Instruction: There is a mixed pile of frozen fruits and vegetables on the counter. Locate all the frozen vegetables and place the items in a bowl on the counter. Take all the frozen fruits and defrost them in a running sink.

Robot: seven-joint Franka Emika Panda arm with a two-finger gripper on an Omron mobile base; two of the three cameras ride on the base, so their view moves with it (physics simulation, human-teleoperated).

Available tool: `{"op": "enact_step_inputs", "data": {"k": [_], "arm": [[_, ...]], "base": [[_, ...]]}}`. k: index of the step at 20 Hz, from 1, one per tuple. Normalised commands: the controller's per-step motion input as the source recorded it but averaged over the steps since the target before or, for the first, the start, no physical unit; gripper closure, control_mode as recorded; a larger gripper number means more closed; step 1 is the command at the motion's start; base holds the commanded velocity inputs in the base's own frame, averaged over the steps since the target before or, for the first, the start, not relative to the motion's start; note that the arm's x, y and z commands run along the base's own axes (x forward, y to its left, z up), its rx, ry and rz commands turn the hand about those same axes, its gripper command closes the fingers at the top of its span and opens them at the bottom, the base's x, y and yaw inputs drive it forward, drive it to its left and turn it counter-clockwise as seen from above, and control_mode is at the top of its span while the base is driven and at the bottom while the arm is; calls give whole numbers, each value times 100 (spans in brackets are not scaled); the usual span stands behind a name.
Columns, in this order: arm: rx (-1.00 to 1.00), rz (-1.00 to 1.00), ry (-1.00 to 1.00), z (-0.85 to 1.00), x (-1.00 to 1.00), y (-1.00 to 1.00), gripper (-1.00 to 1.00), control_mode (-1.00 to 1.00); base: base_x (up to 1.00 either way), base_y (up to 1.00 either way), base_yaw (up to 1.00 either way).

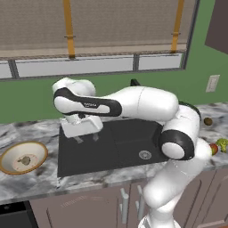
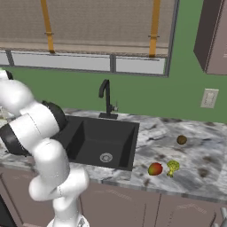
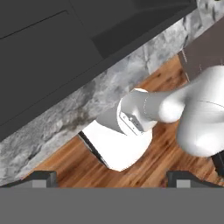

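My gripper (image 1: pixel 86 138) hangs open and empty over the left part of the black sink (image 1: pixel 129 142), fingers pointing down. To its left on the counter (image 1: pixel 31 183) stands the tan-rimmed bowl (image 1: pixel 44 156) with a brownish-grey lump (image 1: pixel 25 160) inside. Right of the sink (image 2: pixel 99 142) lie a red-orange fruit (image 2: pixel 155 169), a green broccoli floret (image 2: pixel 172 166) beside it, and a small brown round fruit (image 2: pixel 181 140) farther back. In the hand view the gripper (image 3: pixel 112 180) looks down past the sink (image 3: pixel 52 52) and the counter's front edge (image 3: pixel 65 118) to the floor.
A tall black faucet (image 2: pixel 106 99) stands behind the sink. A wall outlet (image 2: pixel 209 98) sits above the right stretch of counter, with a dark upper cabinet (image 2: pixel 215 35) above it. My own arm spans the sink from right to left.
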Motion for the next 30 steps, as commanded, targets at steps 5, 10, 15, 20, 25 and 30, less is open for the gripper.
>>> {"op": "enact_step_inputs", "data": {"k": [5, 10, 15, 20, 25, 30], "arm": [[15, -2, -6, 32, 35, -98, -100, -100], [0, 2, 0, -11, 28, -86, -100, -100], [-2, -2, 0, -6, 0, -23, -100, -100], [0, 0, 0, -1, 1, -21, -100, -100], [0, 0, 0, 0, 2, -37, -100, -100], [3, 0, 0, 2, 0, -100, -100, -100]], "base": [[0, 0, 0], [0, 0, 0], [0, 0, 0], [0, 0, 0], [0, 0, 0], [0, 0, 0]]}}
